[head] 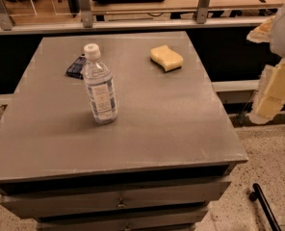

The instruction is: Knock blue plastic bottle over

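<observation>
- We see the robot's pale, cream-coloured gripper (273,91) at the right edge of the view, beyond the right side of the flat grey table top (147,129). It is open.
- It touches nothing and is well apart from the clear blue-tinted plastic bottle (100,88) with a white cap, which stands upright on the table's left half.
- Just behind the bottle lies a small flat dark blue packet (76,67), and a wavy yellow sponge (166,58) sits towards the far right.
- The grey drawers (118,203) below are closed, and we cannot tell what the bottle holds.
</observation>
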Tool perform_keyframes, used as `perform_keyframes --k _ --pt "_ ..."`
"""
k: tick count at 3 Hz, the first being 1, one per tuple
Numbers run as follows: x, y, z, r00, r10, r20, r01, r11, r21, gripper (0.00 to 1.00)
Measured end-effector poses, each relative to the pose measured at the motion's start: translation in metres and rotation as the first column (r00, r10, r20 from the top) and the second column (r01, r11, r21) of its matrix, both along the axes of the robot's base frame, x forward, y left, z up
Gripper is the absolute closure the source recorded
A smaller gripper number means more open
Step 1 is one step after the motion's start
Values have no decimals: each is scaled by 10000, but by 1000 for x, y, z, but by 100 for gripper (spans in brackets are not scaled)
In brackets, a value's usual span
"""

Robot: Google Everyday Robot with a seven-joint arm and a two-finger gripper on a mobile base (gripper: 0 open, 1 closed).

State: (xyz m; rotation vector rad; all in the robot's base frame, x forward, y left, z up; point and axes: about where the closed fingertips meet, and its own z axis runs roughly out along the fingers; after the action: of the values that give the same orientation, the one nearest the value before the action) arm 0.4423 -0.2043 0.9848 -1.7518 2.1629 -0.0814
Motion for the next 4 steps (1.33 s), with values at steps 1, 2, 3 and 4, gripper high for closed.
perform_keyframes --k 1,2,3,4 --pt "21 42 8 9915 1253 359 -1284 9861 1050 0" --pt "41 142 26 9351 3403 992 -3544 9027 2441 0" --pt "42 195 43 8832 4402 1618 -4687 8414 2689 0" --pt "42 199 45 8785 4479 1662 -4774 8365 2690 0"
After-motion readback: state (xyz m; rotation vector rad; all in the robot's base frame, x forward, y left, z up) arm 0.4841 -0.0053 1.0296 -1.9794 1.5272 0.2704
